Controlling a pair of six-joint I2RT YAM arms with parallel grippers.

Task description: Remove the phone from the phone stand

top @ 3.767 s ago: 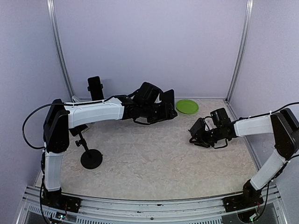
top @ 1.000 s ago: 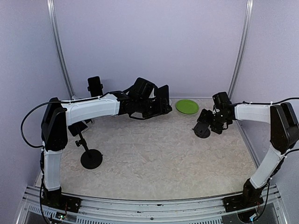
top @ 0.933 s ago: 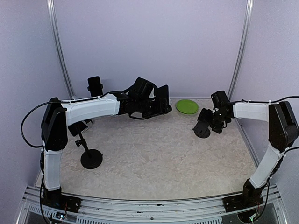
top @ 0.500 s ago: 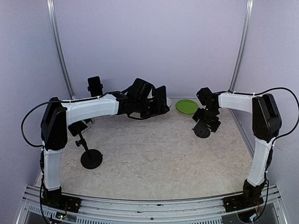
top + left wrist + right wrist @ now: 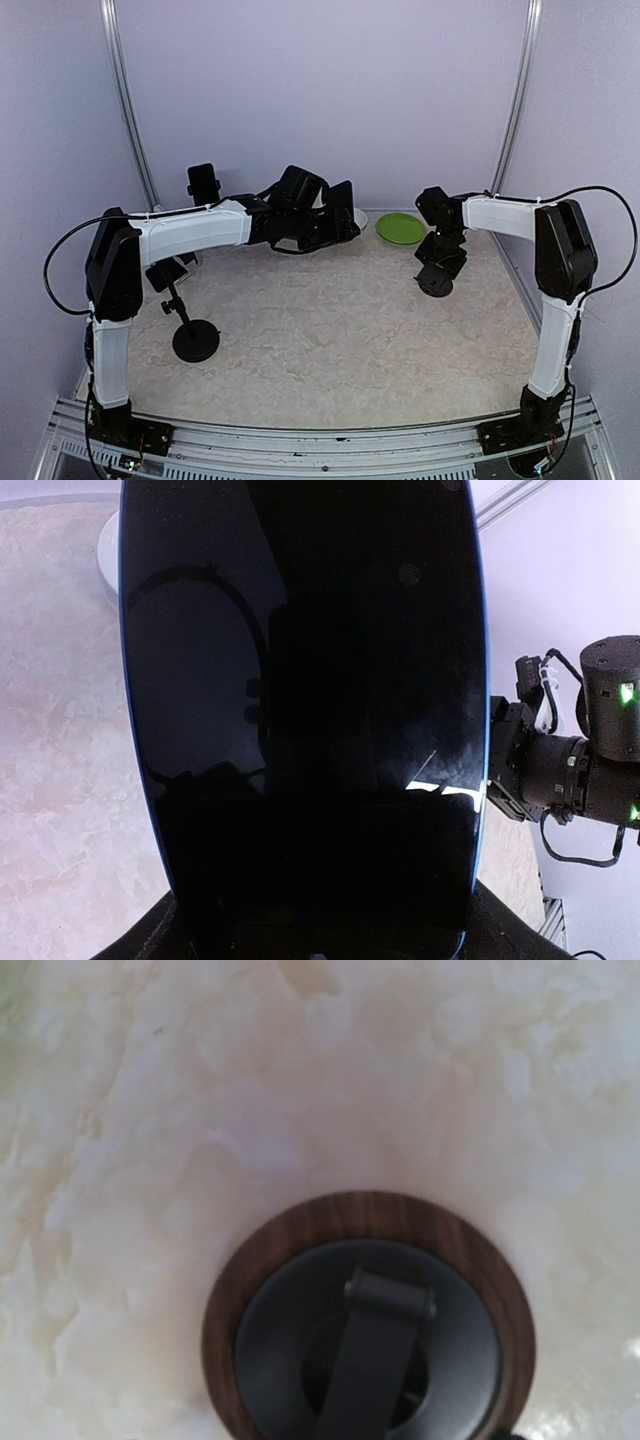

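The phone, black with a blue edge, is held up above the back of the table in my left gripper, which is shut on its lower end. Its dark screen fills the left wrist view. The phone stand sits on the table at the right, with no phone on it. It has a round wood-rimmed base with a dark centre and a dark hinged arm. My right gripper points down right over the stand. Its fingers do not show in the right wrist view.
A green plate lies at the back, between the two grippers. A white round dish sits behind the held phone. At the left stands a black stand carrying a black device. Metal frame posts mark the back corners.
My right arm has swung its wrist in from the right and now hangs over the phone stand. The left arm with the phone has drifted slightly left.
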